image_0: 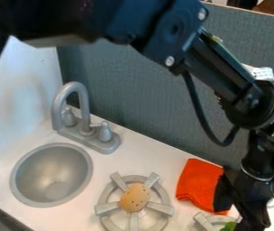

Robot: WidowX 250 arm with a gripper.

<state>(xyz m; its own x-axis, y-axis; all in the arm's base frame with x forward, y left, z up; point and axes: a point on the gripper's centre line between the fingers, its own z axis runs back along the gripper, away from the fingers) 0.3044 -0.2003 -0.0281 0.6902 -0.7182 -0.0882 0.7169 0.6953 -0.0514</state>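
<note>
Camera view: judging the handling as unfinished, seeing the gripper (251,222) low beside the green thing (228,227) at the right burner (203,222), not drawn back. Not being able to tell the state of the jaws: spread, pressed together or pinching. Seeing the brown speckled thing (134,197) resting on the left burner (133,222), the orange cloth (194,182) lying on the worktop (151,155). Stretching across the top from upper left, then bending steeply down at the right.
</note>
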